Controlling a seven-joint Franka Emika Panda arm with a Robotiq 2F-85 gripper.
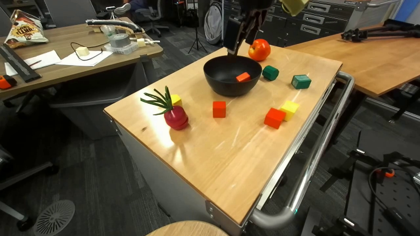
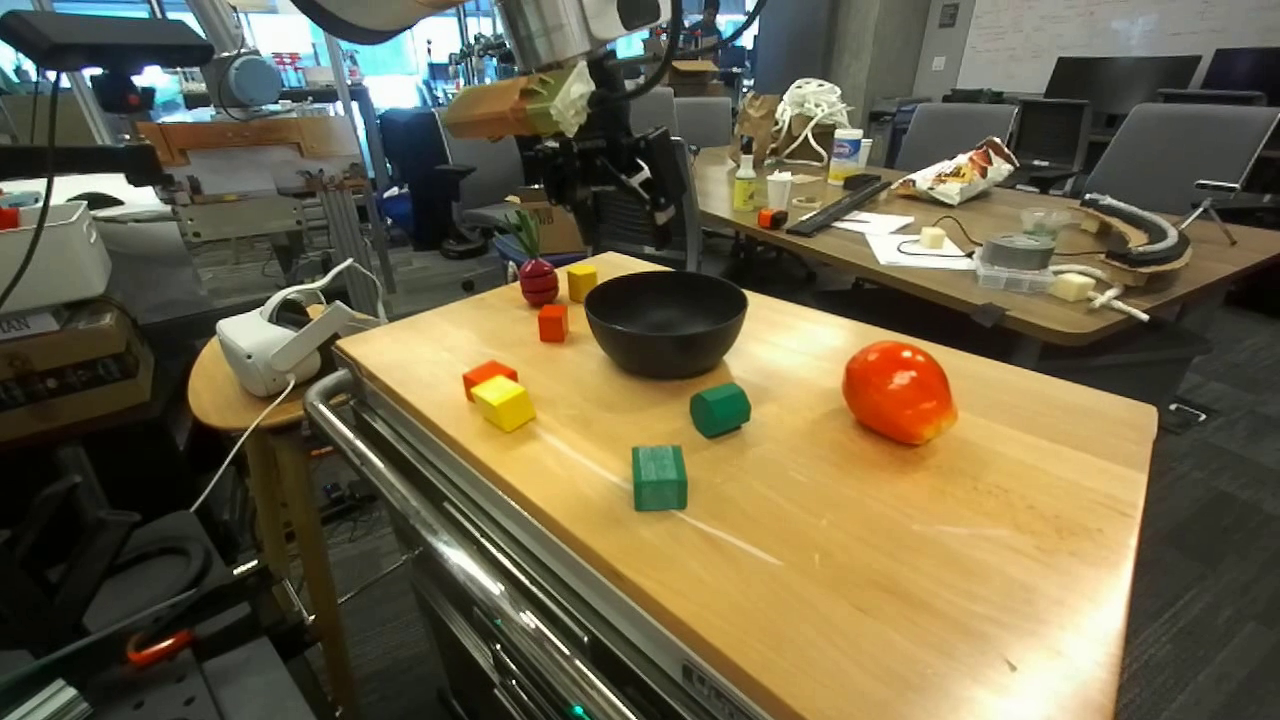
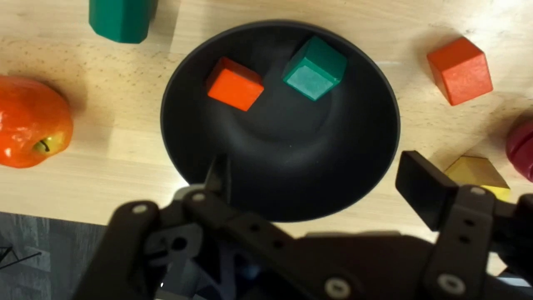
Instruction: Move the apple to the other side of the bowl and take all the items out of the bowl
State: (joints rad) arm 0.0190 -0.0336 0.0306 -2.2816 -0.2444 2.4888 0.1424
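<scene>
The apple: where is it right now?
In the wrist view, the apple lies at the left edge, on the wooden tabletop, outside the black bowl and not touching it. Up and to its right is a green block.

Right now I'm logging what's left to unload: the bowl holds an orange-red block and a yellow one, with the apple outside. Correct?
Not yellow: the wrist view shows a green block with the orange-red block in the bowl. The apple is outside.
</scene>
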